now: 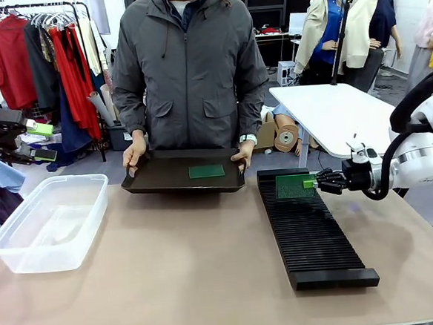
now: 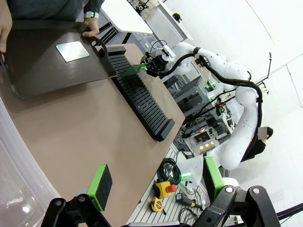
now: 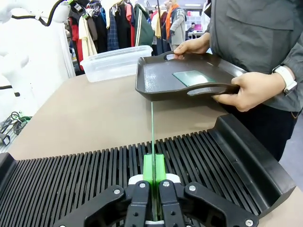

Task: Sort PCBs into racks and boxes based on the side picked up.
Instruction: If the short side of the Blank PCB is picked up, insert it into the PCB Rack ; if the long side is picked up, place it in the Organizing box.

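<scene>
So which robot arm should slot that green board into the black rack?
Right. The right gripper is shut on the PCB, held upright at the rack. The left gripper hangs open far away.

Front view across table (image 1: pixel 172 270) toward person (image 1: pixel 187 68); both wrist views sharing rack (image 1: pixel 310 230), tray (image 1: pixel 158 178)

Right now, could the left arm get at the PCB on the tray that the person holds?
Probably yes: the left gripper is open and empty, and bare table lies between it and the PCB on the tray.
</scene>
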`<state>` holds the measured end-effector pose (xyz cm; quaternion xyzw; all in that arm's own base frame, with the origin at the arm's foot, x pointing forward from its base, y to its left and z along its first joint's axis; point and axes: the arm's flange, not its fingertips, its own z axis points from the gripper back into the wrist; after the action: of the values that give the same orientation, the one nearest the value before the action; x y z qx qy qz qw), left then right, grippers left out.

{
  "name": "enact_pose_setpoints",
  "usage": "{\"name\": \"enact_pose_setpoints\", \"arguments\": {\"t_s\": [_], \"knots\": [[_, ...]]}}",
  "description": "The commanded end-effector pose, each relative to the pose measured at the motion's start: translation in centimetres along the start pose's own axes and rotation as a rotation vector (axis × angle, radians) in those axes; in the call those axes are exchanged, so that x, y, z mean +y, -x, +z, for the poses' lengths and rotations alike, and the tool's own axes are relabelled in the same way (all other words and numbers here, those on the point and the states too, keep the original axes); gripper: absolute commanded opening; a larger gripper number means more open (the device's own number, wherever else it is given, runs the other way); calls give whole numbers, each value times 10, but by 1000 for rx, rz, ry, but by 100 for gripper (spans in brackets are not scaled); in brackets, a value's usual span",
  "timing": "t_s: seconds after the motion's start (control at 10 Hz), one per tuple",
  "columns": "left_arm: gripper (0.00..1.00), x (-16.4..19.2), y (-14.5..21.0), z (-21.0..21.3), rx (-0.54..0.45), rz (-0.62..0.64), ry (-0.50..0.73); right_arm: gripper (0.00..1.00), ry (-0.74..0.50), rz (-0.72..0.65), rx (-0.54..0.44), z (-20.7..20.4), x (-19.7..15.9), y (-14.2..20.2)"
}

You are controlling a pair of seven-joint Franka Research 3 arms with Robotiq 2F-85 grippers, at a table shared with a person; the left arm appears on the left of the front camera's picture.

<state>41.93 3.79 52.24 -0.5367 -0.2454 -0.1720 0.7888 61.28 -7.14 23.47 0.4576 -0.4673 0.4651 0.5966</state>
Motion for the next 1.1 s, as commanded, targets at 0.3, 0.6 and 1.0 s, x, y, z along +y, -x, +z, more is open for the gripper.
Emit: {"name": "enact_pose_setpoints", "arguments": {"t_s": [0.3, 0.6, 1.0], "knots": [[100, -2, 0, 1, 1, 10, 11, 0, -8, 7, 2, 0, 0, -3], [100, -2, 0, 1, 1, 10, 11, 0, -8, 7, 2, 0, 0, -3], [100, -2, 0, 1, 1, 10, 11, 0, 28, -3, -20, 2, -5, 2]]}}
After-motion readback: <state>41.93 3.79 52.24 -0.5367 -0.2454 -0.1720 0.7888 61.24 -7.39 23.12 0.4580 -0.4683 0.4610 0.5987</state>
